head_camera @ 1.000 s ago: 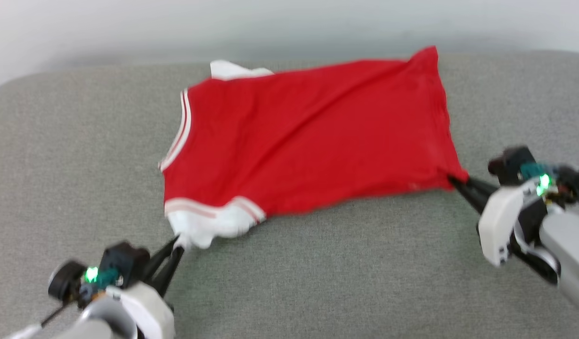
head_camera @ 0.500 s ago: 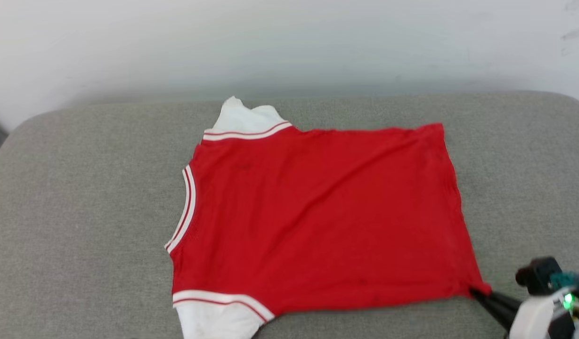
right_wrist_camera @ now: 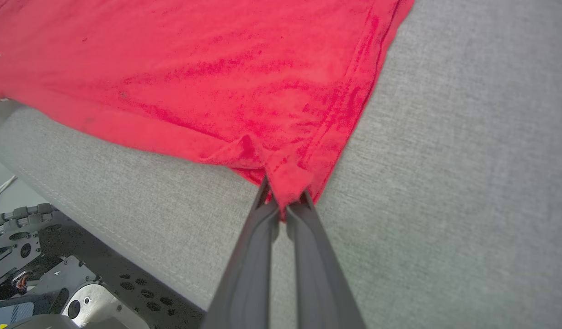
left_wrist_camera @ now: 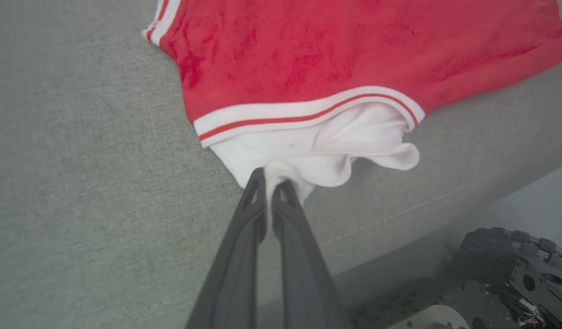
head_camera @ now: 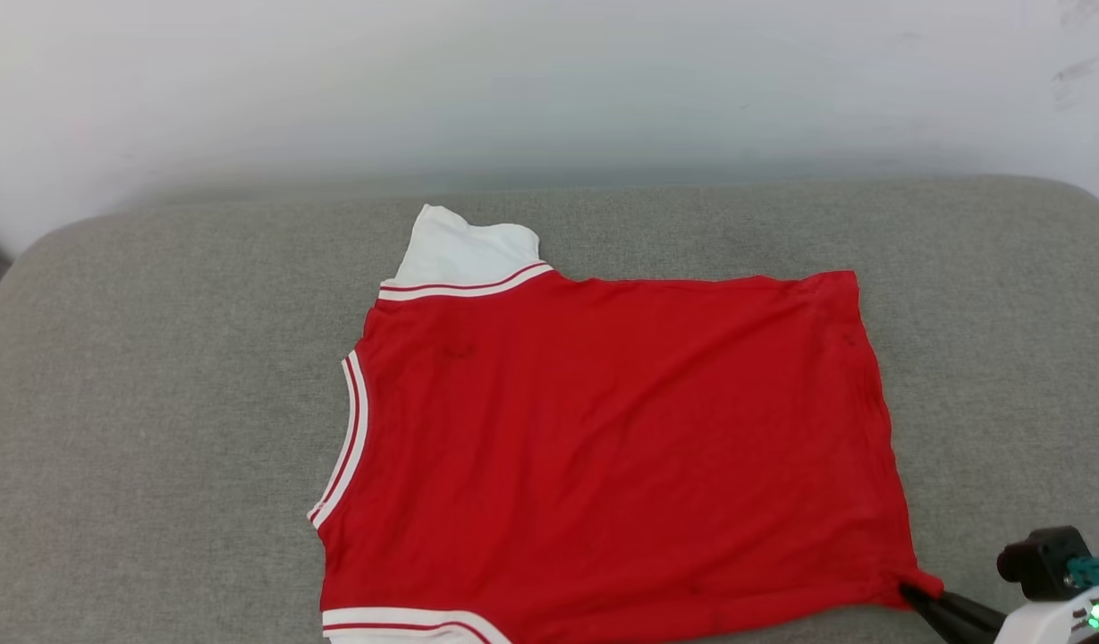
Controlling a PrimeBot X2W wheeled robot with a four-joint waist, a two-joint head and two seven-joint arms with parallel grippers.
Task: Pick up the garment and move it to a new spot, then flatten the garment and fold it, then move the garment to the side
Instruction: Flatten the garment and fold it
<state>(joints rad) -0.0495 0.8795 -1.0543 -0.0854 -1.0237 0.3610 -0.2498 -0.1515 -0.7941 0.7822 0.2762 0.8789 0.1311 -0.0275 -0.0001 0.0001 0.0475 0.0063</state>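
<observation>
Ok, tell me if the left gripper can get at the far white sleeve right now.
Probably not yet. The left gripper is shut on the near sleeve, so it would have to let go first. Nothing lies over the far sleeve, and the way across the shirt looks free.

**Both grippers pinched shut**

The left gripper (left_wrist_camera: 272,182) presses its two dark fingers together, with a white sleeve fold of the garment (left_wrist_camera: 308,45) caught at their tips. The right gripper (right_wrist_camera: 285,201) clamps a red corner the same way, fingers nearly parallel.
</observation>
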